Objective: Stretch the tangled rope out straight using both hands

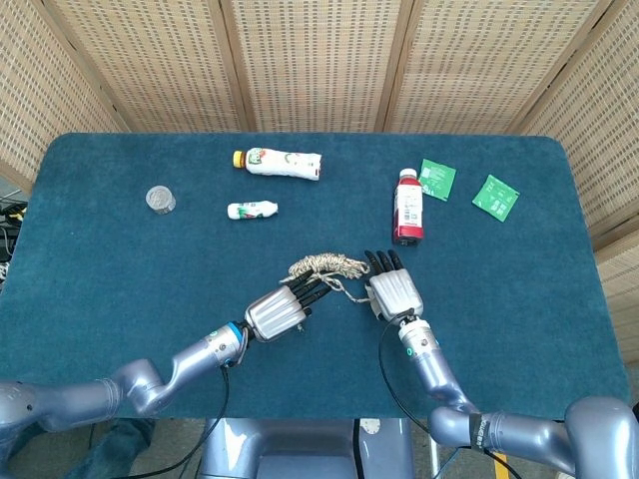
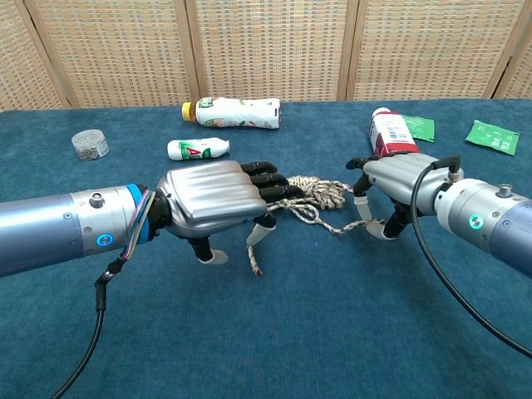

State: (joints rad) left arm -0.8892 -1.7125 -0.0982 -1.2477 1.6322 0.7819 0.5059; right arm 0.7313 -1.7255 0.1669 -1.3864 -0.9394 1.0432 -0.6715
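The tangled beige rope (image 1: 329, 265) lies bunched at the middle of the blue table (image 1: 120, 269); in the chest view the rope (image 2: 316, 193) sends a loose tail toward the front. My left hand (image 1: 278, 311) hovers over the bundle's left side, fingers stretched flat across it and holding nothing. From the chest, that left hand (image 2: 214, 201) hides the rope's left part, thumb hanging beside the tail. My right hand (image 1: 396, 293) sits just right of the bundle. A strand runs to the right hand (image 2: 397, 179), pinched between thumb and a fingertip under the palm.
A yellow-capped bottle (image 1: 280, 162) and a small white bottle (image 1: 252, 210) lie behind the rope at left. A red-labelled bottle (image 1: 407, 208) lies close behind my right hand. Two green packets (image 1: 436, 180) (image 1: 495, 197) lie back right, a small clear jar (image 1: 160, 200) far left.
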